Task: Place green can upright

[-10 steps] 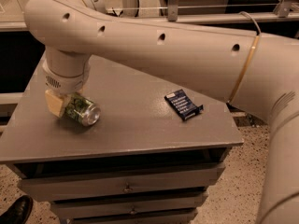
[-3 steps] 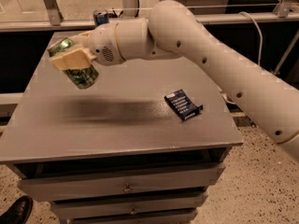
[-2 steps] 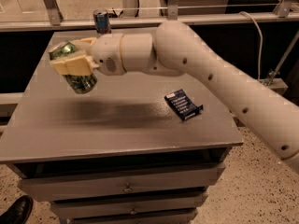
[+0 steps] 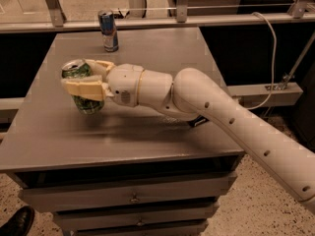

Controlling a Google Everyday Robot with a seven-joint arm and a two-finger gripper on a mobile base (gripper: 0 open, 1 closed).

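Note:
The green can (image 4: 84,103) has a mottled green body and a silver top with a pull tab facing up and left. My gripper (image 4: 81,80) is shut on it, with one cream finger (image 4: 84,88) across its front and the other behind it. The can is nearly upright, tilted slightly, over the left part of the grey table (image 4: 147,58). I cannot tell whether its base touches the table top. My white arm reaches in from the lower right.
A slim blue-and-silver can (image 4: 108,31) stands upright at the table's far edge. A dark flat packet (image 4: 198,122) lies mostly hidden under my arm. Drawers (image 4: 133,198) run below the table front. A railing and cable are behind; a black shoe (image 4: 17,222) is at lower left.
The arm has swung higher and across the table, carrying the can from a tilted pose to nearly upright.

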